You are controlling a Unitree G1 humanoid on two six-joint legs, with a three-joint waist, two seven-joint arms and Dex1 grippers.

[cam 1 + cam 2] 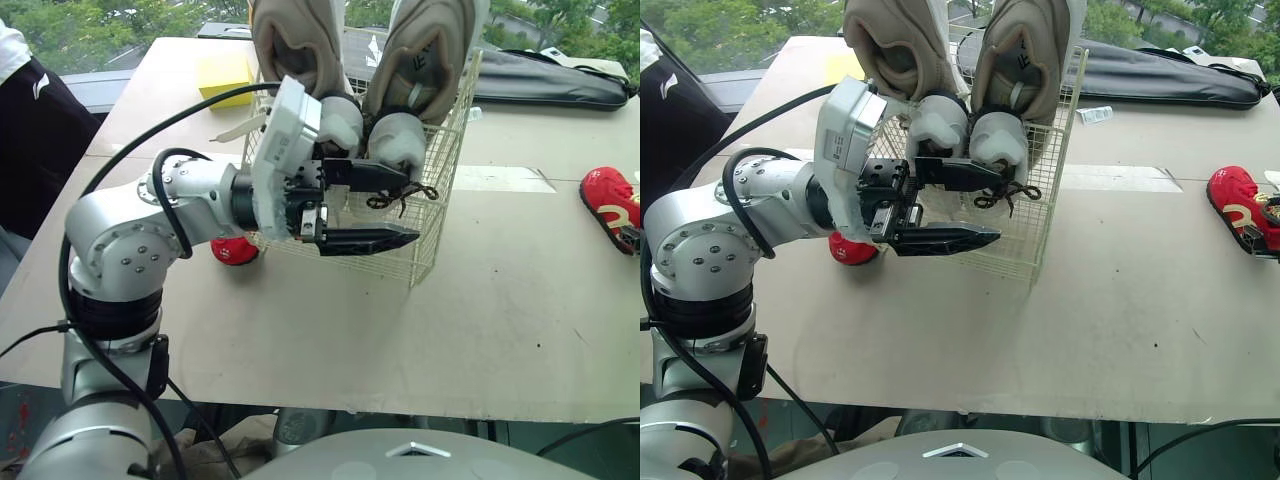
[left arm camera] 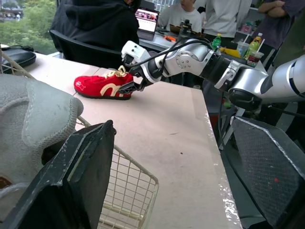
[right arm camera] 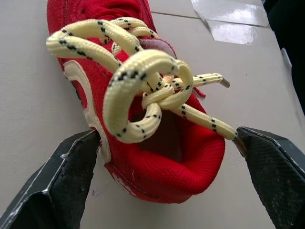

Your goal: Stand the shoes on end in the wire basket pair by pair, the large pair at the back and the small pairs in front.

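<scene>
The wire basket (image 1: 440,150) stands on the table with a large beige pair (image 1: 420,50) on end at its back. A small white pair (image 1: 400,140) stands in front of them. My left gripper (image 1: 400,208) is open at the basket's front, its upper finger against the white shoes' dark laces and its lower finger outside the wire. One red shoe (image 1: 235,250) lies behind my left arm, left of the basket. Another red shoe (image 3: 157,143) with yellow laces lies at the table's right. My right gripper (image 3: 164,191) is open, one finger on each side of its heel.
A yellow block (image 1: 225,75) sits at the table's back left and a long black bag (image 1: 550,80) at the back right. A person in black (image 1: 30,130) stands at the left edge. People and a chair (image 2: 81,47) are beyond the right side.
</scene>
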